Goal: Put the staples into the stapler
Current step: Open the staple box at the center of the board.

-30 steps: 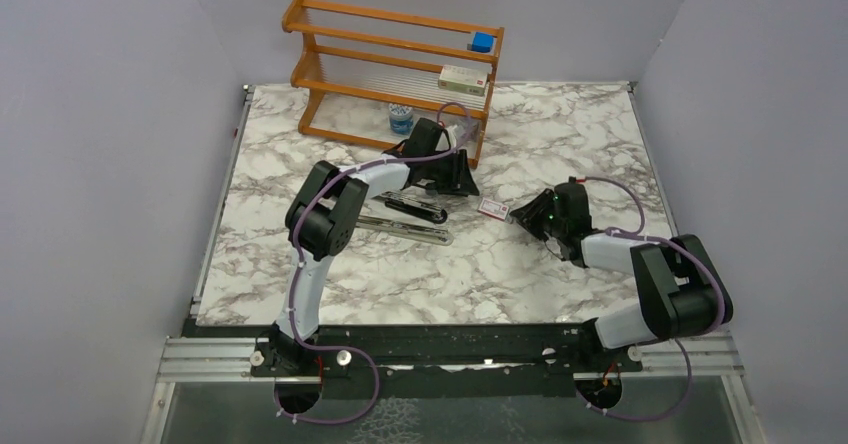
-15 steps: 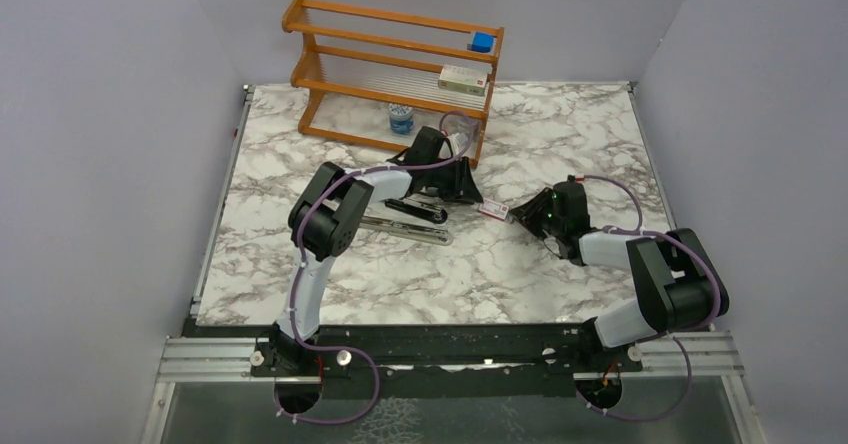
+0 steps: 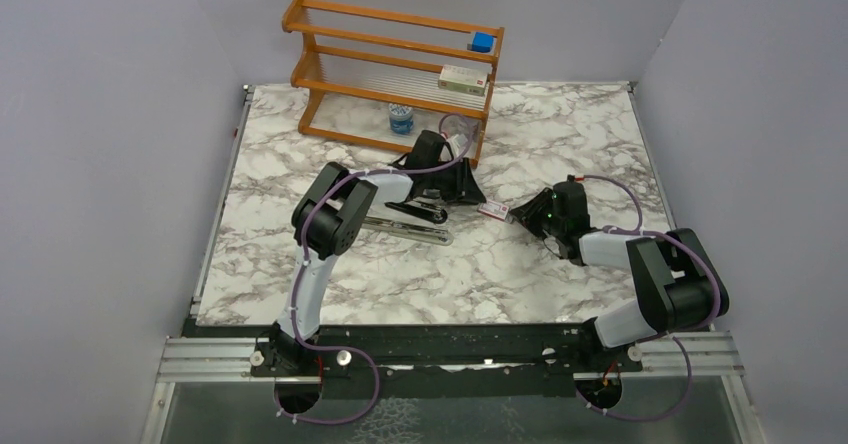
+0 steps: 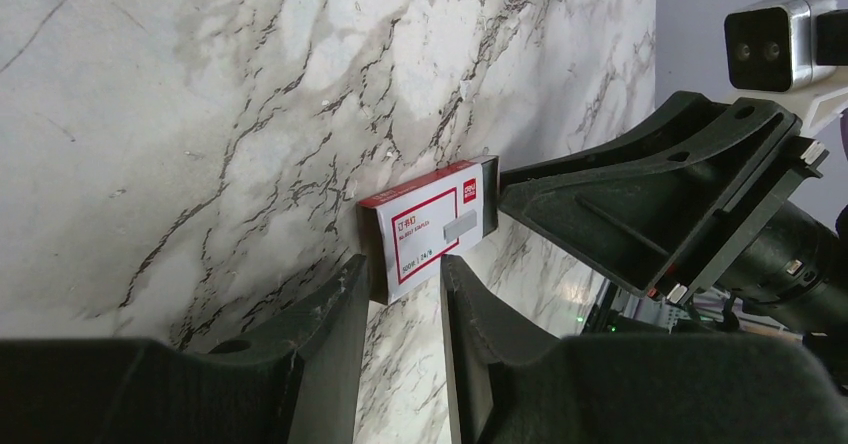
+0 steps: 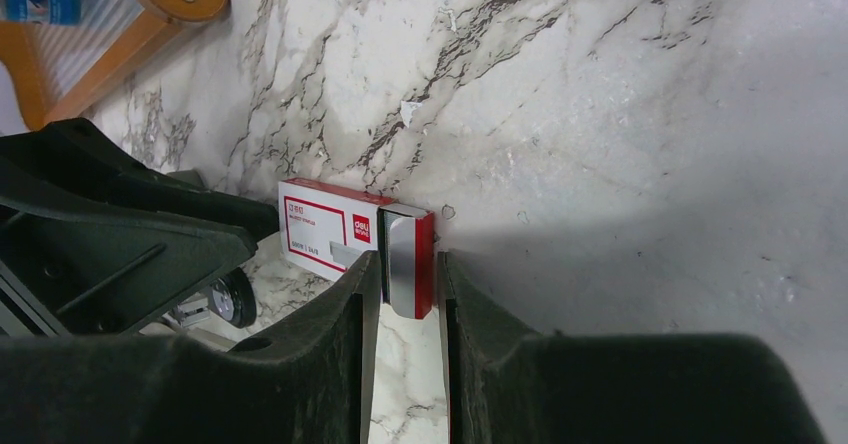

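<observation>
Right claw: in its wrist camera I see my two black fingers tight against both sides of one end of the small red-and-white cardboard box, gripping it. A silvery-grey strip shows at that same end, between the fingers; it looks like the staples, though I cannot be sure.

Left claw: it meets the opposite end of the box. One corner of the box sits in the narrow gap between its fingers, and one finger touches the box's edge. I cannot tell whether this claw is pressing on the box or only flanking it.

From the overhead camera, the two claws face each other near the middle of the marble table, with the box between their tips.

The stapler lies on the table just to the left of the box, hinged open: a black bar nearer the far side and the silver channel nearer me. The left arm's forearm crosses over part of it. Neither claw touches it.

At the far edge stands a wooden rack holding a blue block and a pale carton, with a small blue-and-white container beneath it.
</observation>
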### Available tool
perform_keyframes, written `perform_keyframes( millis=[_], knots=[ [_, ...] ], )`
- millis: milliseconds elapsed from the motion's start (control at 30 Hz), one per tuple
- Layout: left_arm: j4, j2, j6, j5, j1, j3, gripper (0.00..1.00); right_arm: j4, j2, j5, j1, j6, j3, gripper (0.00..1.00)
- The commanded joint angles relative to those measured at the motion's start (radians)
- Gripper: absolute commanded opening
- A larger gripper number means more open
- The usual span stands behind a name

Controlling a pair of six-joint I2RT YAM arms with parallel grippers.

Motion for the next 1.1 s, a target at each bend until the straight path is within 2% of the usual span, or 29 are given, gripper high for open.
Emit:
perform_keyframes(
  millis=[0, 767, 1067],
  knots=[
    [0.072, 0.025, -0.036, 0.028, -0.014, -0.022, 0.34, -0.002, 0.0, 0.017, 0.003, -0.015, 0.011, 0.3],
    [0.111, 0.044, -0.056, 0.049, -0.034, -0.009, 0.3, -0.004, 0.014, -0.007, 0.002, -0.028, 0.025, 0.28],
    [0.113, 0.051, -0.06, 0.051, -0.036, -0.002, 0.22, -0.007, 0.016, -0.01, 0.002, -0.03, 0.027, 0.27]
  ],
)
